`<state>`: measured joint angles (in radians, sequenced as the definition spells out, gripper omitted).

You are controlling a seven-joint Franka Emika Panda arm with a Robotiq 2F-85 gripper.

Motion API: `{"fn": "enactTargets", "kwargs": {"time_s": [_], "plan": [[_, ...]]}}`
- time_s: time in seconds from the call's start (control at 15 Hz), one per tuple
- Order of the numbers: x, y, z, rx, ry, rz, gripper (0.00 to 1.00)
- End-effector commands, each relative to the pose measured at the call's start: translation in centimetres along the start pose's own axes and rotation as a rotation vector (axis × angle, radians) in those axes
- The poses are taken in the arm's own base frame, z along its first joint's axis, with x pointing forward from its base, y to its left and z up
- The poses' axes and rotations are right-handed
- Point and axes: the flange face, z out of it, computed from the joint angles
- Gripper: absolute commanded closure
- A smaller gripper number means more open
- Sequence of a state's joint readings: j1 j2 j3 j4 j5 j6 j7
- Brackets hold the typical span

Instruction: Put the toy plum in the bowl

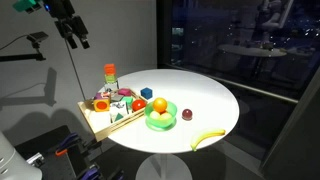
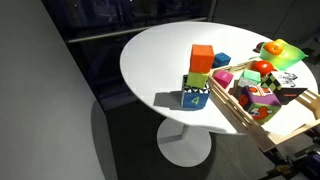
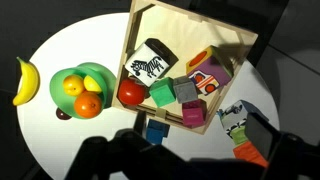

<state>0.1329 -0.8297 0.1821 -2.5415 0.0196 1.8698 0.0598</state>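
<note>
Wrist view. One toy plum lies on the table just beside the bowl, at its 7 o'clock. One bowl, holding one orange and two yellow fruits. One banana at 9 o'clock. One wooden tray of blocks at 3 o'clock. Gripper is raised and its grip cannot be made out.

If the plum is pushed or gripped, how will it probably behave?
The plum looks round, so it would probably roll across the smooth table when nudged. It is small next to the bowl, so it is likely light. Its curved sides may slip out of a loose grip.
</note>
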Motion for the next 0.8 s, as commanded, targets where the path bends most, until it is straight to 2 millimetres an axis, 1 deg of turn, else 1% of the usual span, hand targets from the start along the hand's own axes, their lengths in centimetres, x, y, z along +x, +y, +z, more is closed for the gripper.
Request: {"fn": "enactTargets", "kwargs": {"time_s": [0.0,0.33,0.73], "plan": [[0.0,0.0,-0.1,0.0,-0.001,0.0,0.0],[0.0,0.0,-0.1,0.0,0.0,0.0,0.0],[2.1,1.5,-0.5,0.019,-0.007,0.058,0.0]]}}
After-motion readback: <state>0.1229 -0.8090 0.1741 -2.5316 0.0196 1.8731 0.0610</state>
